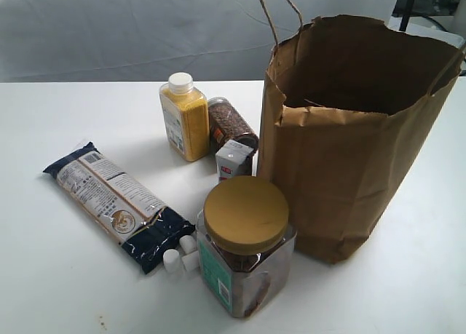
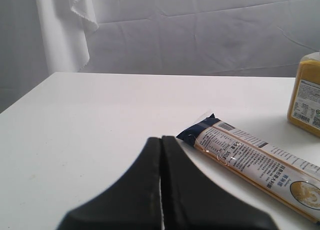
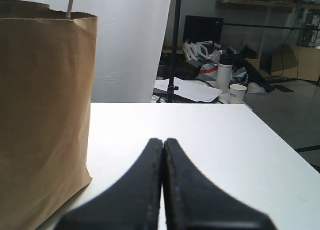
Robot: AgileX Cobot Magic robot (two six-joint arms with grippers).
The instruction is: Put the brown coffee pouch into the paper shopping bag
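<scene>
White table (image 1: 58,276), one paper shopping bag (image 1: 349,152).

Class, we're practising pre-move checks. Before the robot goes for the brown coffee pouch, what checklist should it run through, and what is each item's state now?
1. Paper shopping bag upright, mouth open: ok.
2. Brown coffee pouch found, lying flat: ok.
3. Free room around the pouch: mostly ok; only small white bottles and yellow-lidded jar crowd one end.
4. Left claw open: not ok, shut.
5. Right claw open: not ok, shut.
6. Space inside the bag: cannot tell.
</scene>
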